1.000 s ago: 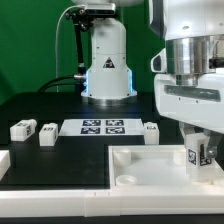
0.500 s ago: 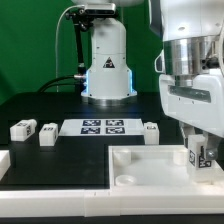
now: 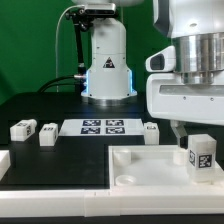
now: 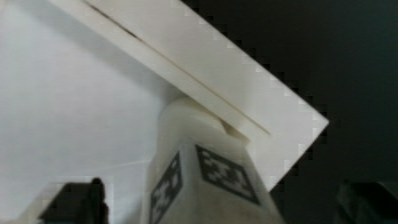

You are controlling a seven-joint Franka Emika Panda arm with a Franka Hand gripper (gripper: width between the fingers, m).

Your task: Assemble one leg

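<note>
One leg [image 3: 200, 159], a small white block with a black-and-white tag, stands upright at the corner of the large white tray [image 3: 140, 168] on the exterior view's right. My gripper [image 3: 197, 130] hangs just above it, open. In the wrist view the leg [image 4: 210, 170] stands at the tray's corner [image 4: 107, 90] between my two dark fingers [image 4: 75, 202], with a gap on each side. Three more legs lie on the black table: two on the left [image 3: 22, 129] [image 3: 47, 134] and one near the tray [image 3: 151, 132].
The marker board [image 3: 103, 126] lies flat in the middle of the table. The arm's base [image 3: 108, 62] stands behind it. A white part [image 3: 4, 160] shows at the left edge. A round hole [image 3: 126, 179] marks the tray's near corner.
My gripper has opened and let go of the leg. The leg stays standing at the tray's corner, now fully visible below the hand.
</note>
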